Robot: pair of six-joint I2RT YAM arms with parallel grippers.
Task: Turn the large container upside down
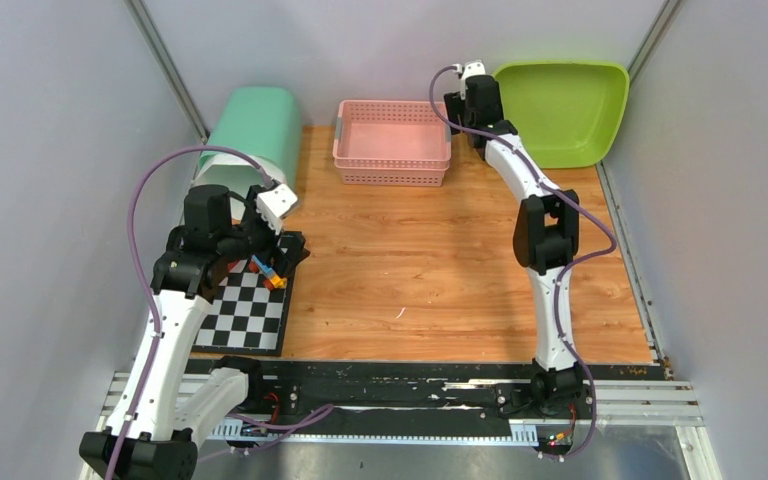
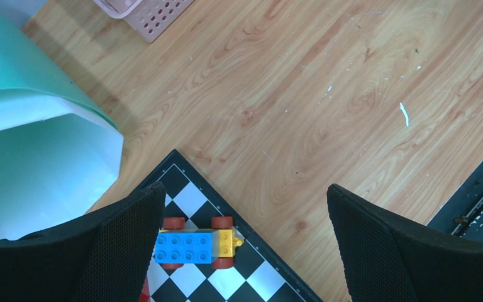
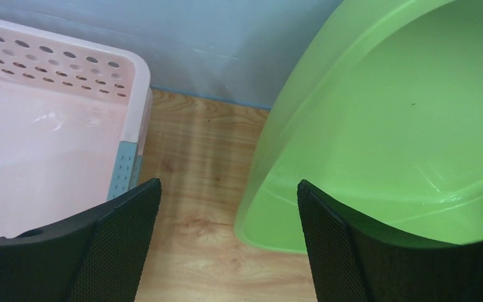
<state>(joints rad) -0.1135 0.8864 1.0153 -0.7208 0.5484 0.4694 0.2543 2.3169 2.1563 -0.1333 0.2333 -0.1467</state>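
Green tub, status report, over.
Left gripper and right gripper open, empty. Right poised at rim of green tub, no contact. Tub tilted up, not yet inverted. Pink basket close alongside.

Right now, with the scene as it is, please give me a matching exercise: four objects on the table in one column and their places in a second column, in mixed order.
Objects
1. green tub
2. pink basket
3. teal bin
4. toy car

Places
A. on the checkerboard mat
B. lying on its side, back left
C. tilted up on edge, back right
D. upright, back middle

Pairs: 1-C, 2-D, 3-B, 4-A
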